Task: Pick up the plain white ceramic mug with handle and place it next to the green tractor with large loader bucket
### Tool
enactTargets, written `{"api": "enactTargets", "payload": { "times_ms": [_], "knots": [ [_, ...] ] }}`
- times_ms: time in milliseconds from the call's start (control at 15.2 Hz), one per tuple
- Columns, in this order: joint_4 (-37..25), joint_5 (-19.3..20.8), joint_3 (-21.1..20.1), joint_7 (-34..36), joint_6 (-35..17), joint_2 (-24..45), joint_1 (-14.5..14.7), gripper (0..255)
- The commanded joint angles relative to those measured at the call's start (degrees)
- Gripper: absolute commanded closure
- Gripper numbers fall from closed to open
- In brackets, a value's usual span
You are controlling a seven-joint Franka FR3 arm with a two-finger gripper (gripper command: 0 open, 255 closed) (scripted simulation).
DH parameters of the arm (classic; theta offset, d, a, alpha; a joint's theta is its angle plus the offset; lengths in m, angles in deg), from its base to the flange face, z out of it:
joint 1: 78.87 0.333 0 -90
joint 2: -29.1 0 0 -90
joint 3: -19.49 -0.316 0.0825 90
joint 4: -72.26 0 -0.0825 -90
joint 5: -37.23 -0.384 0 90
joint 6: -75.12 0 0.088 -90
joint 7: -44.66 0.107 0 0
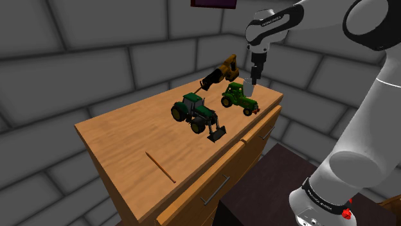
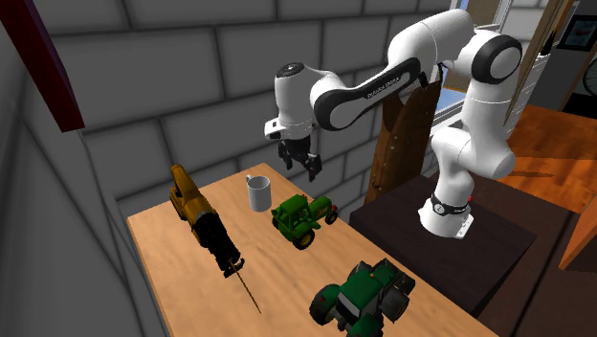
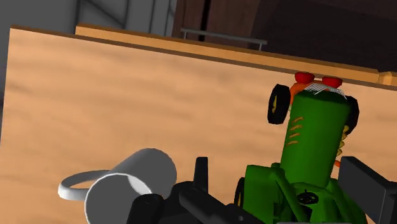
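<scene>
The whitish mug (image 1: pixel 247 85) stands upright near the far right corner of the wooden dresser top (image 1: pixel 128 138); its handle shows in the wrist view on the mug (image 3: pixel 130 188). My gripper (image 1: pixel 257 77) hovers open just above it, holding nothing. In the second exterior view the gripper (image 2: pixel 299 167) hangs above and to the right of the mug (image 2: pixel 258 191). The green tractor with the black loader bucket (image 1: pixel 193 112) sits mid-top, a short way from the mug, and appears low in the second exterior view as the loader tractor (image 2: pixel 364 297).
A smaller green tractor (image 1: pixel 238 97) stands right beside the mug, under my hand as the small tractor (image 3: pixel 315 146). A yellow-and-black power saw (image 1: pixel 222 69) lies at the back edge. A thin stick (image 1: pixel 160 167) rests near the front. Drawer handles (image 1: pixel 215 190) face the stand.
</scene>
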Motion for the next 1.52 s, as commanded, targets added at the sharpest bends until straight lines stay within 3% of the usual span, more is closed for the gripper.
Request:
{"api": "enactTargets", "payload": {
  "times_ms": [0, 528, 1056, 1452],
  "knots": [
    [-4.2, -1.62, 0.34, -2.62, -0.41, 4.7, -1.02, 0],
    [-25.92, -7.61, -0.69, -10.68, 2.08, 24.25, -6.99, 0],
    [-21.57, -7.9, -0.86, -10.86, -3.26, 25.26, -7.22, 0],
    [-21.59, -7.9, -0.86, -10.87, -3.25, 25.28, -7.23, 0]
  ]
}}
